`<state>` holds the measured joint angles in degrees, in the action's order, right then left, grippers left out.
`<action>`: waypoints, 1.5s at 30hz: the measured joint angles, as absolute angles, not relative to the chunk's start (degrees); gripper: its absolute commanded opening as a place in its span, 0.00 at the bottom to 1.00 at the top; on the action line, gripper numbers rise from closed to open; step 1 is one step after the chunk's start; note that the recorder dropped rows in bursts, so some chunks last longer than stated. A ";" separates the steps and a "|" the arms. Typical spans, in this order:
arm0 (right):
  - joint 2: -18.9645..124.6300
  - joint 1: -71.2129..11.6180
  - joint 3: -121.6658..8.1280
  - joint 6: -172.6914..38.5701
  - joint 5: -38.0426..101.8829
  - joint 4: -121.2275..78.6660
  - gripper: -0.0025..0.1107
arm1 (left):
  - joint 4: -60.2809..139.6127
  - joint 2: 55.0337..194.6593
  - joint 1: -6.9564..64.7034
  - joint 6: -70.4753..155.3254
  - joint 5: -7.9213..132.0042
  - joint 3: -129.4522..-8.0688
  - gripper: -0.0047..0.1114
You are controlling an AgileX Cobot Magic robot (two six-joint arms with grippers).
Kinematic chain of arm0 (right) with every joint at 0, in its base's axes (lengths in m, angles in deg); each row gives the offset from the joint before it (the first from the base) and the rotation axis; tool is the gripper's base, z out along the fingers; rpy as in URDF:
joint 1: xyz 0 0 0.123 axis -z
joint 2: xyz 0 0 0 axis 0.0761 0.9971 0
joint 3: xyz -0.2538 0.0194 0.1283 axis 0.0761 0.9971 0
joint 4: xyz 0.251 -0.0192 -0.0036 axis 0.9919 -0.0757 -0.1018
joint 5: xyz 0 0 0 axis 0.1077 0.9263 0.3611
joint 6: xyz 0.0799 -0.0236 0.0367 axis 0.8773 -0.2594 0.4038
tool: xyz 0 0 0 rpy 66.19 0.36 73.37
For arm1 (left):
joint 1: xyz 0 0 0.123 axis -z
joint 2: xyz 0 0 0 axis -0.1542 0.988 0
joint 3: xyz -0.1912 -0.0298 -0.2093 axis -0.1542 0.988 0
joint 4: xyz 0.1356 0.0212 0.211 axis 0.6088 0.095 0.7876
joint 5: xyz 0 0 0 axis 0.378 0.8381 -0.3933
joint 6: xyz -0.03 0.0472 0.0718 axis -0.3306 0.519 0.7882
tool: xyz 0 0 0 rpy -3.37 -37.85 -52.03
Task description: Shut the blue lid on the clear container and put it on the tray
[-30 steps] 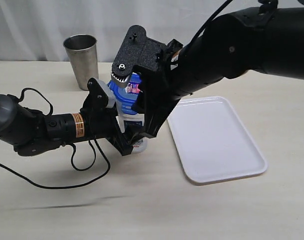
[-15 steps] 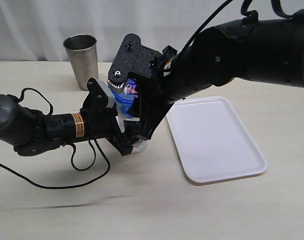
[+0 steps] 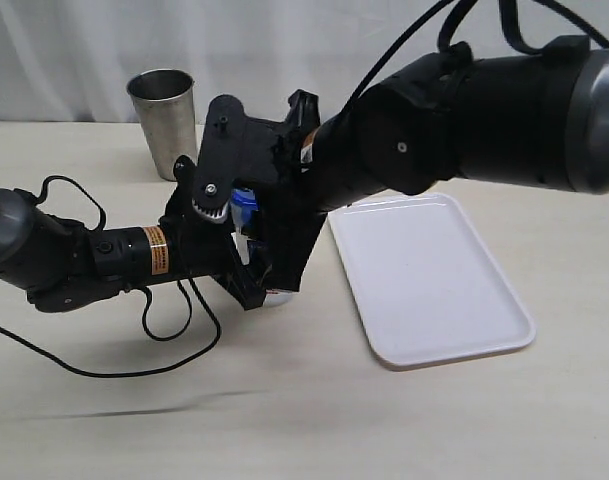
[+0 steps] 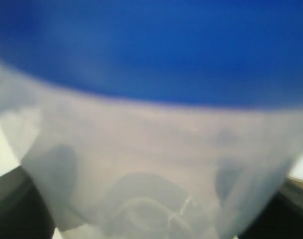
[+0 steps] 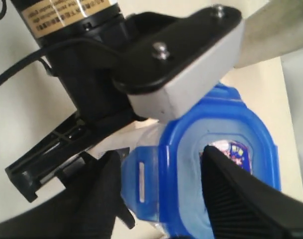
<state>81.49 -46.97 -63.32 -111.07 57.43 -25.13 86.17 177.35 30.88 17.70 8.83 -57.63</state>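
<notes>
The clear container (image 3: 274, 294) stands on the table with my left gripper (image 3: 246, 278) shut on its lower wall. Most of it is hidden behind both grippers. In the left wrist view its blurred wall (image 4: 156, 149) fills the picture under the blue lid (image 4: 156, 45). The blue lid (image 5: 218, 164) sits on the container's mouth, its sticker partly covered. My right gripper (image 5: 160, 152) is open and reaches down over the lid (image 3: 246, 207). One finger (image 5: 241, 194) rests on the lid's top. The other finger (image 5: 104, 199) is outside a side flap (image 5: 141, 181).
The white tray (image 3: 429, 280) lies flat to the right of the container, with nothing on it. A grey steel cup (image 3: 165, 120) stands at the back left. The left arm's cable (image 3: 174, 335) loops over the table in front of it.
My right gripper has come down and to the left over the lid, now covering most of the lid and container. The left arm has not moved.
</notes>
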 measured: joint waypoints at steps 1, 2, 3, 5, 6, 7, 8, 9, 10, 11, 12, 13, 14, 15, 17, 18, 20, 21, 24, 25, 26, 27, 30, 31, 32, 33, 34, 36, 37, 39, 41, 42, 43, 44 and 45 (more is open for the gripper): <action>81.61 -47.47 -63.41 -109.69 57.30 -27.31 0.36 | 86.17 177.35 30.88 17.70 8.83 -57.63 0.04; 81.83 -47.73 -63.45 -108.37 57.30 -28.94 0.36 | 86.17 177.35 30.88 17.70 8.83 -57.63 0.04; 81.98 -47.84 -63.55 -107.42 57.30 -30.61 0.36 | 86.17 177.35 30.88 17.70 8.83 -57.63 0.04; 82.34 -48.22 -63.69 -106.08 57.70 -32.92 0.36 | 86.07 177.35 30.88 17.70 8.83 -57.63 0.04; 82.47 -48.34 -63.92 -105.83 58.10 -33.64 0.36 | 86.07 177.35 30.88 17.70 8.83 -57.63 0.04; 82.47 -48.50 -63.92 -105.80 58.47 -34.43 0.36 | 85.94 177.35 30.88 17.57 8.83 -57.63 0.04; 82.54 -48.62 -63.92 -105.70 58.75 -35.03 0.36 | 85.94 177.35 30.88 17.57 8.83 -57.63 0.04; 82.54 -48.62 -64.02 -105.70 59.16 -35.63 0.36 | 85.94 177.35 30.88 17.57 8.83 -57.73 0.04; 82.54 -48.62 -64.02 -105.58 59.39 -36.16 0.36 | 85.94 177.35 30.88 17.57 8.93 -57.73 0.04; 82.54 -48.62 -64.02 -105.48 59.70 -36.28 0.36 | 85.94 177.35 30.88 17.57 8.93 -57.73 0.04; 82.54 -48.62 -64.02 -105.48 60.03 -36.54 0.36 | 85.94 177.35 30.88 17.57 8.93 -57.73 0.04; 82.54 -48.62 -64.02 -105.36 60.34 -36.81 0.36 | 85.94 177.35 30.88 17.57 8.93 -57.73 0.04; 82.59 -48.70 -64.02 -105.36 60.60 -37.20 0.36 | 85.94 177.35 30.88 17.57 8.93 -57.73 0.04; 82.59 -48.70 -64.02 -105.27 60.63 -37.63 0.34 | 85.94 177.35 30.88 17.57 8.93 -57.73 0.04; 82.59 -48.84 -64.02 -105.14 60.73 -38.02 0.32 | 85.94 177.35 30.88 17.57 8.93 -57.73 0.04; 82.59 -48.96 -64.02 -105.03 60.85 -38.27 0.32 | 85.94 177.35 30.88 17.57 8.93 -57.73 0.04; 82.92 -48.96 -64.02 -104.76 60.96 -38.73 0.32 | 85.94 177.35 30.88 17.46 8.93 -57.76 0.04; 83.02 -48.96 -64.09 -104.46 60.96 -39.20 0.32 | 85.94 177.35 30.88 17.46 8.93 -57.76 0.04; 83.76 -49.69 -64.46 -102.83 61.34 -42.62 0.32 | 85.82 177.35 30.88 16.96 9.16 -57.85 0.04; 83.90 -50.10 -64.49 -101.91 61.79 -44.25 0.32 | 85.71 177.35 30.88 16.96 9.16 -57.85 0.04; 83.90 -50.51 -64.49 -101.18 62.01 -45.58 0.32 | 85.71 177.35 30.88 16.96 9.16 -57.85 0.04; 84.03 -50.98 -64.49 -100.48 62.42 -47.34 0.32 | 85.71 177.35 30.88 16.96 9.16 -57.85 0.04; 84.16 -51.31 -64.49 -99.34 62.54 -48.87 0.31 | 85.71 177.35 30.88 16.96 9.16 -57.85 0.04; 84.16 -51.29 -64.49 -99.21 62.54 -49.01 0.31 | 85.71 177.35 30.88 16.96 9.16 -57.85 0.04; 84.20 -51.29 -64.49 -99.21 62.57 -49.06 0.31 | 85.71 177.35 30.88 16.96 9.16 -57.85 0.04; 84.20 -51.29 -64.49 -99.09 62.57 -49.17 0.31 | 85.71 177.35 30.88 16.96 9.16 -57.85 0.04; 84.20 -51.29 -64.49 -98.98 62.57 -49.40 0.31 | 85.71 177.35 30.88 16.96 9.16 -57.85 0.04; 84.30 -51.43 -64.49 -98.25 62.57 -50.02 0.31 | 85.71 177.35 30.88 16.96 9.16 -57.85 0.04; 84.30 -51.42 -64.49 -97.28 62.67 -50.90 0.31 | 85.71 177.35 30.88 16.96 9.16 -57.85 0.04; 84.41 -51.65 -64.49 -95.84 62.79 -52.31 0.31 | 85.71 177.35 30.88 16.96 9.16 -57.85 0.04; 84.48 -51.65 -64.49 -95.46 62.79 -53.29 0.30 | 85.71 177.35 30.88 16.96 9.16 -57.85 0.04; 84.57 -51.65 -64.49 -95.36 62.79 -53.54 0.29 | 85.71 177.35 30.88 16.96 9.16 -57.89 0.04; 84.61 -51.65 -64.49 -95.36 62.79 -53.64 0.29 | 85.71 177.35 30.88 16.96 9.16 -57.89 0.04; 84.71 -51.77 -64.49 -95.23 62.79 -53.79 0.29 | 85.71 177.35 30.88 16.96 9.16 -57.89 0.04; 84.96 -51.77 -64.59 -95.23 62.79 -54.04 0.29 | 85.71 177.35 30.88 16.96 9.16 -57.89 0.04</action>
<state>84.96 -51.77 -64.59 -95.23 62.79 -54.04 85.71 177.35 30.88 16.96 9.16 -57.89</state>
